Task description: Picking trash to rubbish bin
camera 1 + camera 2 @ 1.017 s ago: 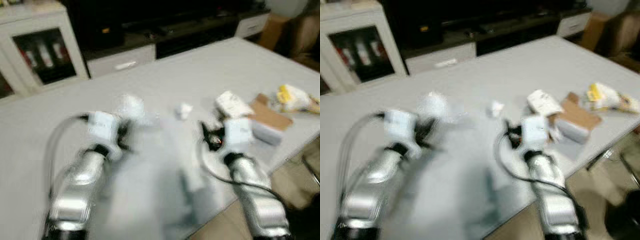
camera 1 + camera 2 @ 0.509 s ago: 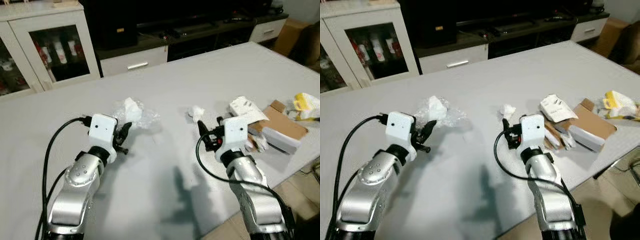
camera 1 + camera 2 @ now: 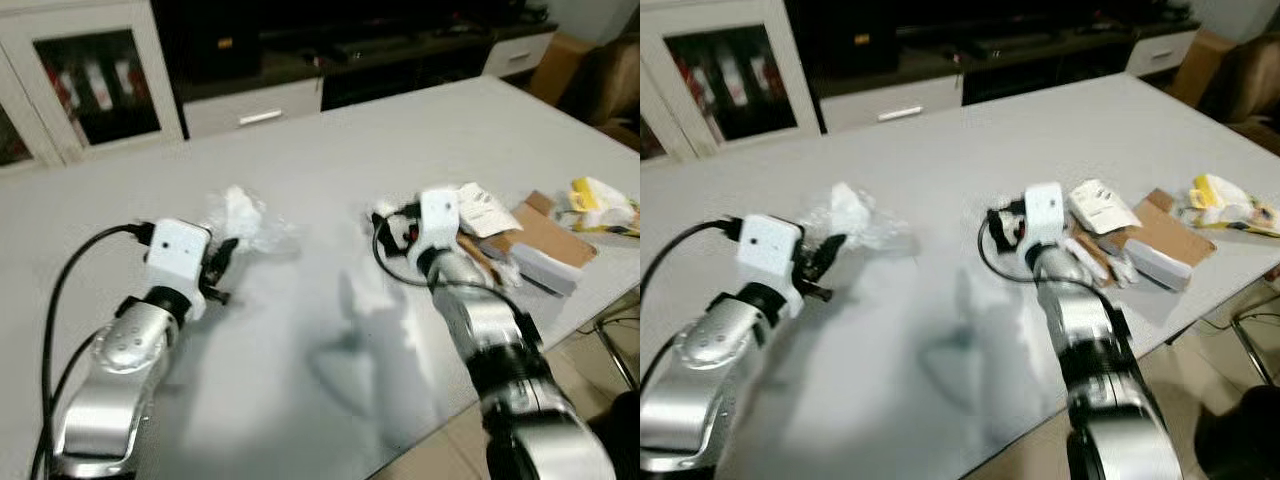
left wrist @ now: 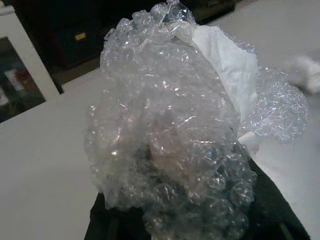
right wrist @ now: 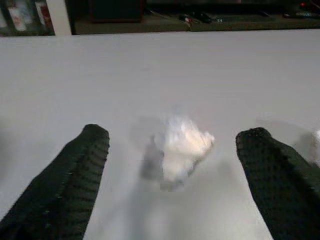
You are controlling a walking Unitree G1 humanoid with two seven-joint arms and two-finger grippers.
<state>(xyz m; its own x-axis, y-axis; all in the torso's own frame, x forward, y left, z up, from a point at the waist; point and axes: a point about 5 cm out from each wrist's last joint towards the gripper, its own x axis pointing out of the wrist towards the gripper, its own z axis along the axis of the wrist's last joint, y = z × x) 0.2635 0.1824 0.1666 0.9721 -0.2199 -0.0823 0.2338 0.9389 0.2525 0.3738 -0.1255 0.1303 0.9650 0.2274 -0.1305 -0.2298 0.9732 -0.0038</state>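
Observation:
My left gripper holds a clump of clear bubble wrap with white paper in it (image 3: 243, 215) above the grey table. The left wrist view has that bubble wrap (image 4: 170, 125) very close, with the black fingers spread on either side of its base; the gripper is open. My right gripper (image 5: 176, 132) is open low over the table, and a small white crumpled wad (image 5: 182, 147) lies between its two fingers (image 5: 75, 175). From the head, the right gripper (image 3: 388, 225) partly covers the wad.
Right of the right arm lies a heap of a white printed packet (image 3: 482, 208), brown cardboard (image 3: 545, 230) and a white box (image 3: 545, 268), with a yellow bag (image 3: 598, 198) further out. The table's front right edge drops to the floor. A glass-door cabinet (image 3: 90, 85) stands behind.
The right arm has reached forward, so its open fingers now flank the small white wad. The left gripper has carried the bubble wrap along. The head camera has shifted slightly.

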